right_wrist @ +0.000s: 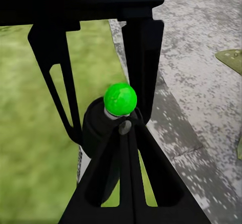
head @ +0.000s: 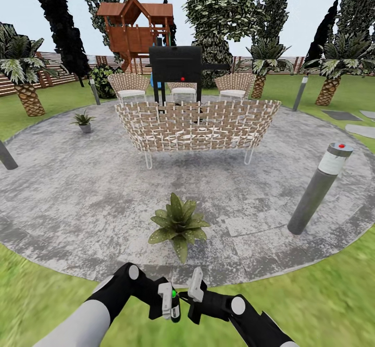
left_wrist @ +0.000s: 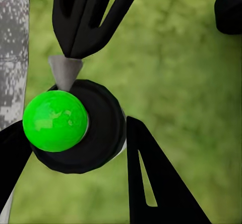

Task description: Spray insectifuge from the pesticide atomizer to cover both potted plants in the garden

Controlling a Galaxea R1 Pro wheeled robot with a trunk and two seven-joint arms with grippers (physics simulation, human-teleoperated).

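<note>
Your head camera looks forward and down across the round grey mottled patio (head: 78, 190); both wrist cameras look closely down on its near edge and the green lawn (left_wrist: 191, 82).

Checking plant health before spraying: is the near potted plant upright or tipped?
Upright: the plant stands on the patio, leaves spread evenly all round.

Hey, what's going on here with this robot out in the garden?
The robot stands on grass at the patio's edge. Its left gripper holds the pesticide atomizer, the open right gripper close beside it. One potted plant sits just ahead on the paving; the second plant is farther back, left of the wicker sofa.
</note>
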